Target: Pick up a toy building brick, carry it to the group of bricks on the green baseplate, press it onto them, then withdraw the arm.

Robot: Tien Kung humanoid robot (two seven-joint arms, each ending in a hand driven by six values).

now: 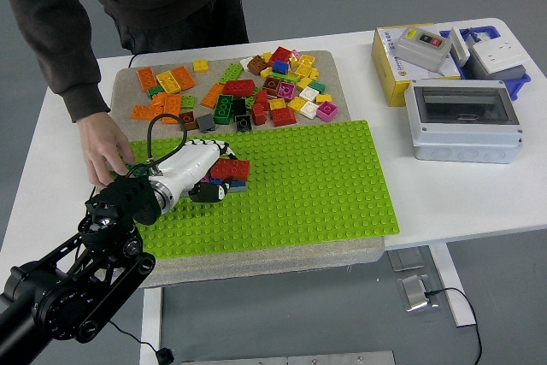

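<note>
My left hand (pixel 215 179) is over the left part of the green baseplate (pixel 308 185), its fingers shut on a red brick (pixel 232 168). That brick sits on top of the row of bricks on the plate, whose blue end (pixel 238 184) just shows beneath it; the rest of the row is hidden by my hand. Whether the red brick is fully seated I cannot tell. The loose brick pile (pixel 248 91) lies on the beige mat behind the plate. The right arm is out of view.
A person stands at the far left; one hand (pixel 107 150) presses flat on the baseplate's left edge, close to my forearm. A yellow box (pixel 395 61), grey enclosure (pixel 463 120) and blue tray with a white switch (pixel 491 50) stand at the right.
</note>
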